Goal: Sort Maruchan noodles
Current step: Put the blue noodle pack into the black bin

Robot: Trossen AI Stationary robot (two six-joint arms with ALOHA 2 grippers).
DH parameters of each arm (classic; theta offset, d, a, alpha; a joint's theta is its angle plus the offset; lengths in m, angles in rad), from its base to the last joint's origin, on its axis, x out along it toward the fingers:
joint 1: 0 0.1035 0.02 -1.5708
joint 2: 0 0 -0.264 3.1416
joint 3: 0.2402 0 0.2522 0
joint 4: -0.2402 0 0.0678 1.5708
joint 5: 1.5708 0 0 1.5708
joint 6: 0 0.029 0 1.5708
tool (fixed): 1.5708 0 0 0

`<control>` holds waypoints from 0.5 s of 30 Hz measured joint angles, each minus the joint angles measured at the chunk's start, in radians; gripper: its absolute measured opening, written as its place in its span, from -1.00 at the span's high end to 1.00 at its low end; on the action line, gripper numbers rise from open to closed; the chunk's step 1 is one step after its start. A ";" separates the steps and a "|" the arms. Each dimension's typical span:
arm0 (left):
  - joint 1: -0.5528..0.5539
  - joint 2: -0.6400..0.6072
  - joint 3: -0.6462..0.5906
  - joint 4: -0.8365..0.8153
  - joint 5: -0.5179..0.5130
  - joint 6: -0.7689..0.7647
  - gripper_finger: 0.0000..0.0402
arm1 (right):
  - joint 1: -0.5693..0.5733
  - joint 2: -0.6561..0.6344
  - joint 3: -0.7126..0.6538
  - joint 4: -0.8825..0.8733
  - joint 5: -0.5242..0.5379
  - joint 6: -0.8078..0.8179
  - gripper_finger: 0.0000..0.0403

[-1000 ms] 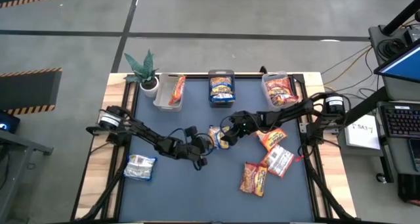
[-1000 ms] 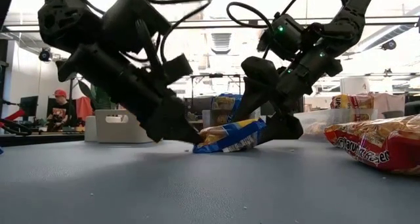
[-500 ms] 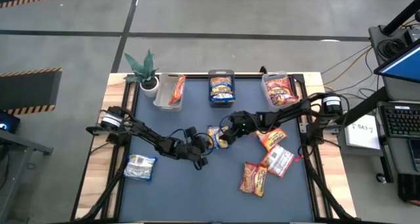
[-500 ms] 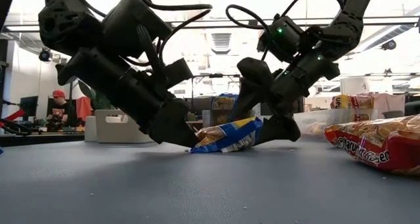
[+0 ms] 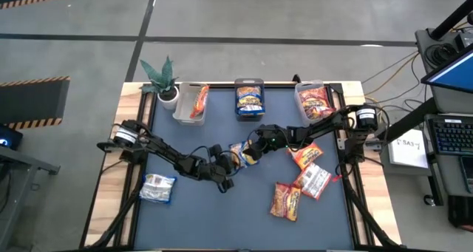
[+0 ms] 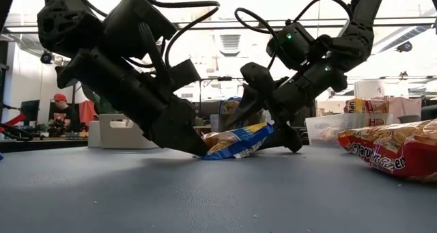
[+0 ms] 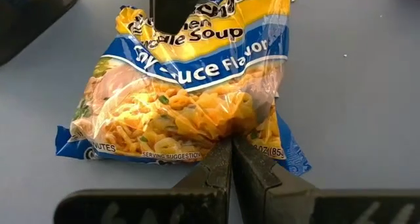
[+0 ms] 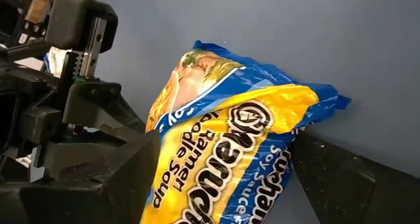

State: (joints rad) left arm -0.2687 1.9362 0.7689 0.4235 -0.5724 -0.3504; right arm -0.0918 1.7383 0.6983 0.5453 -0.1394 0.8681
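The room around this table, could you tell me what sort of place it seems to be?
Probably a robotics lab or workshop: hazard-striped floor tape, a laptop on a side cart, and a person at a far workbench.

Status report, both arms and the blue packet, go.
Left gripper shut on blue-yellow packet at mid-table. Right gripper open, straddling the packet's far end. Packet tilted, one end lifted. Nothing blocking.

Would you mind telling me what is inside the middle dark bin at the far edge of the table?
The middle dark bin holds a blue-yellow noodle packet. Anything beneath that packet is covered, so whether more lie under it cannot be seen.
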 joint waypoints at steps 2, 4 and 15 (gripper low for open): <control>0.000 0.000 0.000 0.001 0.000 0.000 1.00 | 0.001 0.004 0.000 0.001 0.000 0.002 -0.50; 0.000 0.000 0.000 0.003 0.001 0.000 1.00 | 0.003 0.008 0.000 0.003 0.000 0.004 -0.42; -0.001 0.001 0.000 0.010 0.002 0.000 1.00 | 0.003 0.010 0.002 -0.006 -0.010 -0.001 0.05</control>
State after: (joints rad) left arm -0.2695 1.9369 0.7689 0.4334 -0.5706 -0.3503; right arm -0.0891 1.7485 0.7002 0.5395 -0.1490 0.8675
